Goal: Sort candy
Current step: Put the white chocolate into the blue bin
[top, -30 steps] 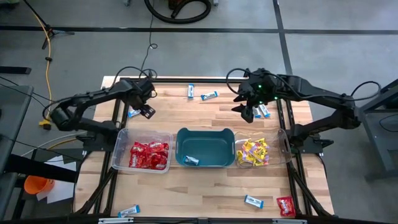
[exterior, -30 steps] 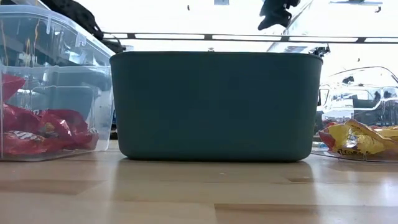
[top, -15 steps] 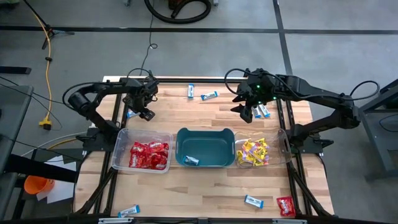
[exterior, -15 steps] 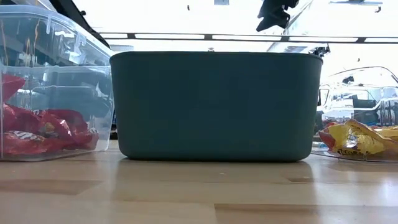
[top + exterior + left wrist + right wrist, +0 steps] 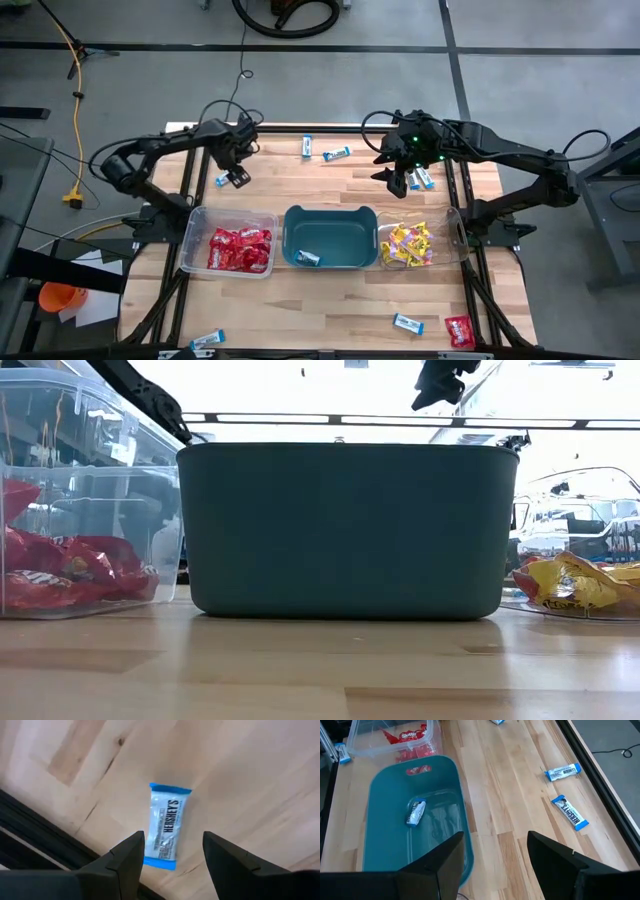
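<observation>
One camera is looking straight down on my whole table (image 5: 330,300); another is peering level, close against the tub (image 5: 345,530). My right wrist is also viewing that tub (image 5: 385,810).

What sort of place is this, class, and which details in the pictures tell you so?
Probably a robotics lab or workshop: a wooden table on a metal frame stands on a bare grey floor with a trailing yellow cable, and two robot arms work over sorting bins.

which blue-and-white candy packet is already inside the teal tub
The lone blue-and-white candy packet lying on the floor of the teal tub, near its front left corner; every other blue-and-white packet lies on the bare wooden table.
</observation>
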Tool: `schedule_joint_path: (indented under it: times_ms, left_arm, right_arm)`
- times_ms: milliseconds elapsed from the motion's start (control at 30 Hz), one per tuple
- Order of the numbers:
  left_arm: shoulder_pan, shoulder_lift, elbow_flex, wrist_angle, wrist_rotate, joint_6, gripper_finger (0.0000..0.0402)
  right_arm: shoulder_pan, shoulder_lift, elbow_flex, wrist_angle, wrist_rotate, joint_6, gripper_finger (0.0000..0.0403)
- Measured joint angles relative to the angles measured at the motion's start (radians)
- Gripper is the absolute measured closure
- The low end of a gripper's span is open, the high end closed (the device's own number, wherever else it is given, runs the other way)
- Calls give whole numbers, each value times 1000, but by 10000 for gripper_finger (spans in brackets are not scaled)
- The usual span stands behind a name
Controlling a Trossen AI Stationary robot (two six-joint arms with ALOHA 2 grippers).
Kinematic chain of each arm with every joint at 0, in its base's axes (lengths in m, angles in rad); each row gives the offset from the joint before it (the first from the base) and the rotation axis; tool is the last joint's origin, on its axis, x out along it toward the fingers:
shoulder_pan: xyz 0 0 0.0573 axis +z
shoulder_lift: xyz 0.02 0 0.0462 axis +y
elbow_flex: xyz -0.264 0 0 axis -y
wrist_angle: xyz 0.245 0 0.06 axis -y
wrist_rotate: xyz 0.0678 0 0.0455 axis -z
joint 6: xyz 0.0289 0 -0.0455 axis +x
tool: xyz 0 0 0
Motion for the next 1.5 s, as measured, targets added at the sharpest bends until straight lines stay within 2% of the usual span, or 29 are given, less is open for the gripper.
schedule_joint_path:
  times_ms: [433,500,567,733,833,1000,1100,1233,1367,1500]
  left_arm:
    - [19,202,4,82,7,54,214]
    - [18,218,5,74,12,54,222]
    - [14,217,5,72,26,54,247]
    - [-2,141,33,61,25,50,373]
    - [-5,43,75,67,40,35,381]
    - [-44,-144,180,72,147,-18,393]
    - [-115,-236,240,122,204,-100,396]
    - [-287,-308,284,239,242,-165,397]
    - [-519,-295,294,364,243,-218,398]
    - [-736,-194,295,485,240,-233,398]
  right_arm:
    - [0,0,0,0,1,3,192]
    - [0,0,0,-1,1,8,192]
    - [0,0,0,-6,5,21,192]
    - [0,0,0,-32,4,25,192]
    - [0,0,0,-32,4,25,192]
    - [0,-3,0,-30,4,25,192]
    - [0,-10,0,-31,3,12,192]
    - [0,-20,0,-29,-1,-3,192]
    - [0,-21,0,-31,-1,-27,192]
    - [0,-21,0,-33,-1,-44,192]
